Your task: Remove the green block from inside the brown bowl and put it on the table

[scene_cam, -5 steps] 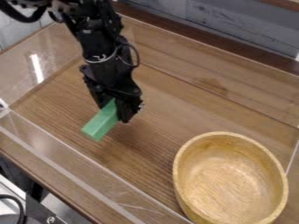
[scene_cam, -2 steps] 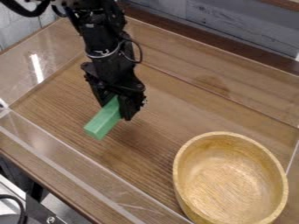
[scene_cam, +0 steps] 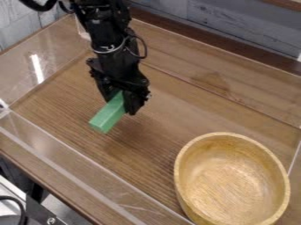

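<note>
The green block (scene_cam: pixel 107 115) hangs tilted just above the table (scene_cam: pixel 200 105), its upper end pinched in my gripper (scene_cam: pixel 121 99), which is shut on it and points straight down. The block's lower end is close to the wood, left of centre; I cannot tell whether it touches. The brown bowl (scene_cam: pixel 231 184) stands empty at the lower right, well apart from the gripper.
Low clear acrylic walls (scene_cam: pixel 70 189) run along the table's front and left edges. A grey wall lies behind the table at the top right. Dark cables show at the lower left corner, outside the walls.
The gripper with the green block has crept slightly to the right and away from the front edge. The bowl has not moved.
</note>
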